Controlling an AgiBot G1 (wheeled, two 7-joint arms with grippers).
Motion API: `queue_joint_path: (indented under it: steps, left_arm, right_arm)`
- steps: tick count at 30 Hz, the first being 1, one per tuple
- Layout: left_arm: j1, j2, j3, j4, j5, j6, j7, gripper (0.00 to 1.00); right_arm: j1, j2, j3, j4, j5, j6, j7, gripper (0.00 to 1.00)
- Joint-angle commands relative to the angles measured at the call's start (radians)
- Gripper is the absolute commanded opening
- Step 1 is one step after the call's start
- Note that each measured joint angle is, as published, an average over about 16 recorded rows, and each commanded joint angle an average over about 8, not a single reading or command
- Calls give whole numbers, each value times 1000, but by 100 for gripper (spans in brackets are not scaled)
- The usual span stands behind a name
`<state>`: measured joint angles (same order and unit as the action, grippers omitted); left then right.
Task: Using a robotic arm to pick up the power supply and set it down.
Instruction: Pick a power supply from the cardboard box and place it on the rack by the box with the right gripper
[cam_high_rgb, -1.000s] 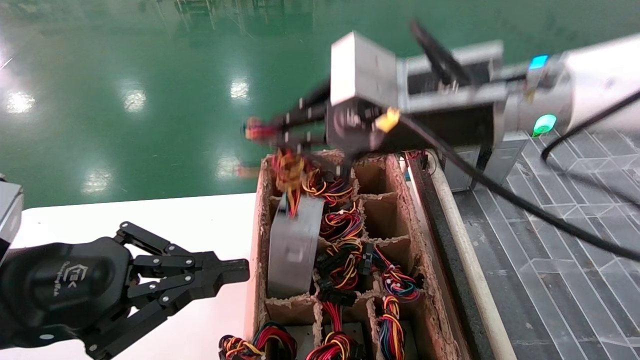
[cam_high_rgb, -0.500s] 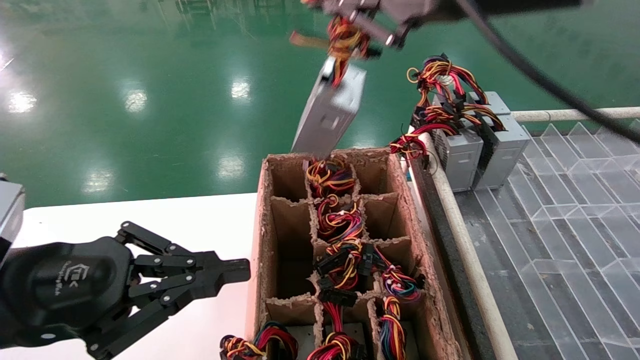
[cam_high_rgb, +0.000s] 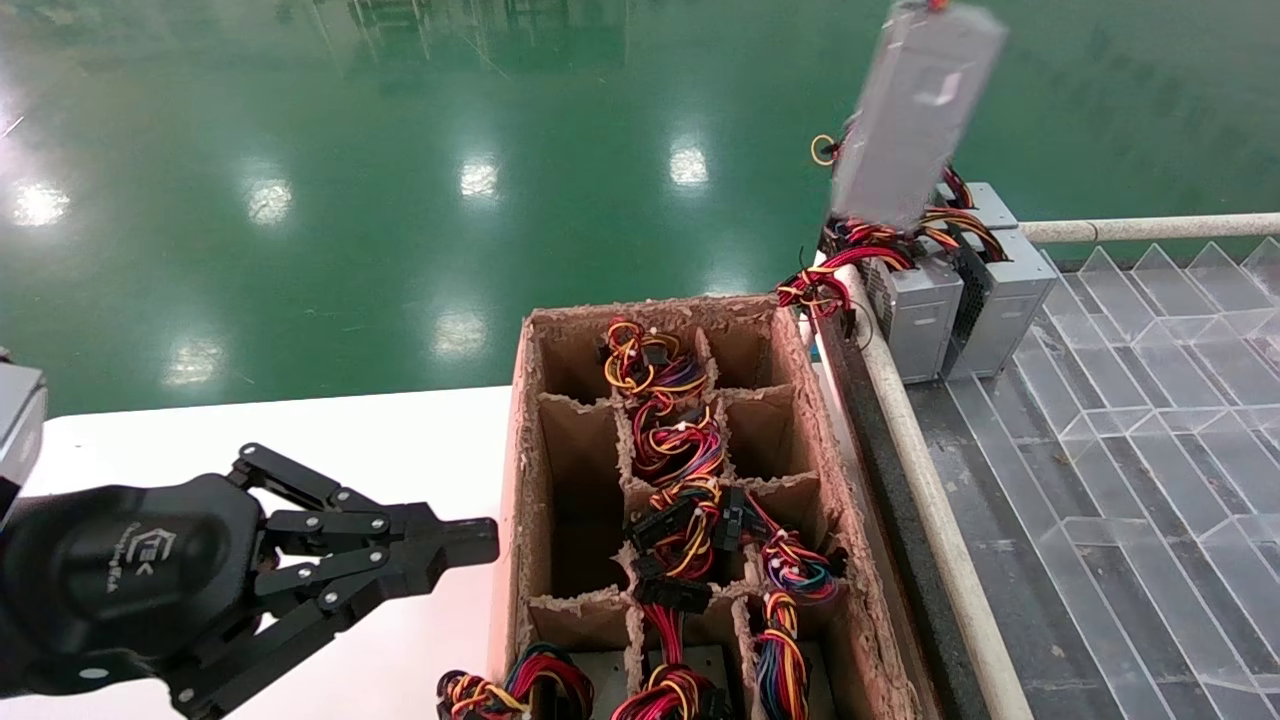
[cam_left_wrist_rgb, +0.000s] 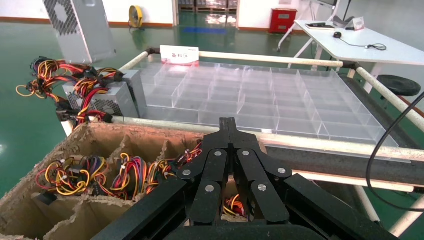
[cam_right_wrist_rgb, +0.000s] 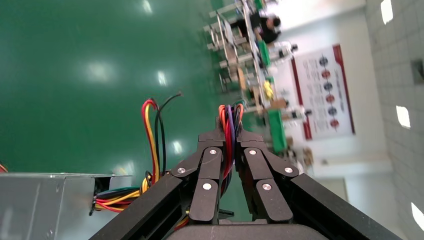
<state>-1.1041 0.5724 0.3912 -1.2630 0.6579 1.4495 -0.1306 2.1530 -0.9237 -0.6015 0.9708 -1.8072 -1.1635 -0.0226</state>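
In the head view you see the power supply (cam_high_rgb: 915, 110) hanging tilted in the air, high over the far left corner of the clear divider tray (cam_high_rgb: 1130, 480), with its upper end cut off by the picture's edge; it touches nothing below it. Directly beneath its lower end stand two grey boxes (cam_high_rgb: 950, 300) with black grilles, upright in that corner of the tray, their red, yellow and black wires (cam_high_rgb: 860, 250) spilling over the tray's pale rail (cam_high_rgb: 920, 470).

In the right wrist view you see the right gripper (cam_right_wrist_rgb: 229, 137) with its fingers closed on the wire bundle (cam_right_wrist_rgb: 229, 135) of the power supply; the grey case (cam_right_wrist_rgb: 50, 205) hangs off to one side of the claw, so the grip is on the wires and not on the case.

Note the cardboard divider box (cam_high_rgb: 530, 470) at the right edge of the white tabletop (cam_high_rgb: 300, 440), just beside the tray's rail; its middle column of cells holds coloured wires, while the left column's long cell stands vacant.

You find the left gripper (cam_high_rgb: 470, 545) parked well above the tabletop, near the left wall of the cardboard box and not touching it; in the left wrist view its fingertips (cam_left_wrist_rgb: 229, 125) are pressed together on nothing.
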Motion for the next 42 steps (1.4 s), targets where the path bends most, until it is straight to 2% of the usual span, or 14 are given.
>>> queue_joint_path:
  steps: [1, 6, 10, 17, 22, 30, 42]
  left_arm:
    - [0, 0, 0, 0, 0, 0, 0, 0]
    - [0, 0, 0, 0, 0, 0, 0, 0]
    - [0, 0, 0, 0, 0, 0, 0, 0]
    - [0, 0, 0, 0, 0, 0, 0, 0]
    - [0, 0, 0, 0, 0, 0, 0, 0]
    - [0, 0, 0, 0, 0, 0, 0, 0]
    - [0, 0, 0, 0, 0, 0, 0, 0]
  right_arm:
    - [26, -3, -6, -50, -27, 8, -21, 0]
    - [52, -7, -35, -146, -103, 78, -174, 0]
    - [56, -7, -38, -237, -122, 147, -292, 0]
    - [69, -6, -21, -407, -106, 236, -439, 0]
    - [83, -10, -40, -492, -141, 278, -532, 0]
    - [84, 2, -63, -580, -171, 265, -595, 0]
    - [2, -11, -49, -721, -130, 270, -657, 0]
